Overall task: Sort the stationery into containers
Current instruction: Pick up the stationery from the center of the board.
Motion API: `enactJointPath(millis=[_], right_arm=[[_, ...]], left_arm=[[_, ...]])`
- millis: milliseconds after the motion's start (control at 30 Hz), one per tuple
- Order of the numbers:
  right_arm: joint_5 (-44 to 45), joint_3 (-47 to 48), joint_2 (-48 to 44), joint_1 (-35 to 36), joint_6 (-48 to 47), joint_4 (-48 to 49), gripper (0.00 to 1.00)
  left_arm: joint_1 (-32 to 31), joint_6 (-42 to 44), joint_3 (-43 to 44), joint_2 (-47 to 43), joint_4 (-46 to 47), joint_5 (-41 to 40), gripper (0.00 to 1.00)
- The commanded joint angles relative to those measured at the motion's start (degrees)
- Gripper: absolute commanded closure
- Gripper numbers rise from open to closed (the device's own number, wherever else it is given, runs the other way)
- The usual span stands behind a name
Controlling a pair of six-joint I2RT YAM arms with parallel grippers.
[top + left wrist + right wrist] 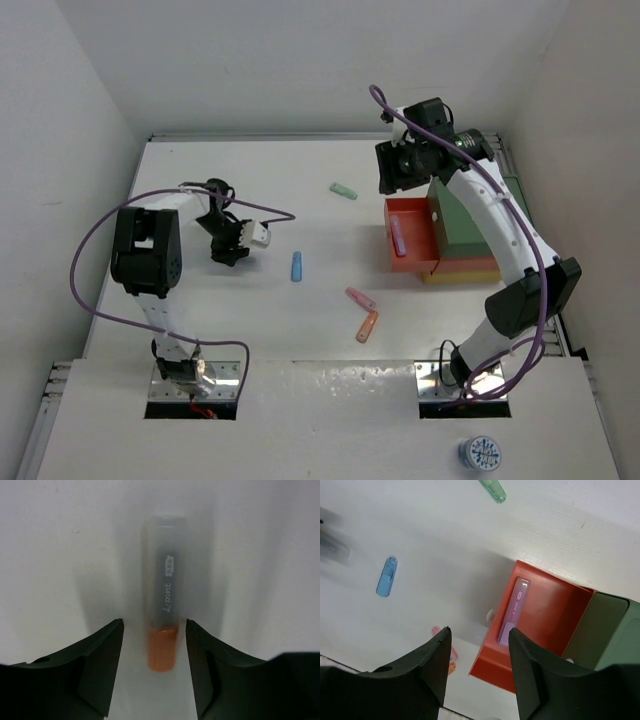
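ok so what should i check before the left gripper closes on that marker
1. Marker lined up inside the left gripper: ok, its orange end lies between the jaws.
2. Left jaws open with a gap on each side of the marker: ok.
3. Left gripper low enough to grip: cannot tell.
4. Right gripper empty: ok, it is open with nothing in it.
5. Drop-off free: not ok, the right gripper hangs over the red tray, where a pink marker lies.
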Motion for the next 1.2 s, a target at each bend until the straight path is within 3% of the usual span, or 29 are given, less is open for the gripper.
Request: enactJointPath(millis=[0,100,167,333,567,667,700,767,800,900,1167], right_arm=[[-1.2,1.8,-2.5,0.0,-0.3,0.5,0.5],[-1.2,1.1,-3.0,-0.1,-0.3,0.5,0.5],[-1.2,0.6,-3.2,-0.3,-0.3,0.8,0.5],[-5.3,0.4,-4.6,-1.2,0.0,1.1,0.49],[-18.1,-4.7,-8.6,-2.7,4.8,7.7,0.45],[-20.0,-7.6,-10.5,-1.4,8.8,13.2,0.44],[-20.3,-8.7,-10.7,-1.0,10.0,14.8,0.43],[-19.8,-9.1,-11.3,0.7,13.2,17.8,0.41],[-19.4,-9.1,-11.2,1.7,14.4,19.5,0.41],[-16.7,-9.3,-10.7,3.6,21.0,22.5,0.41],[-14.4,-7.0,-7.6,7.3,24.9,25.7,0.39]], left_arm=[[-1.1,2.3,-4.5,-1.1,5.7,-2.4,0.42],[-1.3,1.5,-7.4,-1.0,8.9,-3.1,0.51],[-1.5,0.1,-8.7,-1.3,10.5,-2.6,0.63],[-1.3,-8.8,-5.8,-3.3,8.6,5.8,0.89],[-0.8,-30.7,3.6,-9.0,8.4,35.3,0.94],[-2.7,-51.5,1.1,-13.6,21.7,41.8,0.95],[-3.8,-65.8,-0.3,-16.8,33.4,42.4,0.96],[-5.6,-84.8,-4.3,-20.4,45.0,38.4,0.96],[-7.5,-88.4,-5.1,-23.8,52.2,36.3,0.96],[-12.2,-94.9,-3.8,-26.5,54.5,25.4,0.96],[-18.5,-100.8,-1.2,-27.0,52.0,20.2,0.95]])
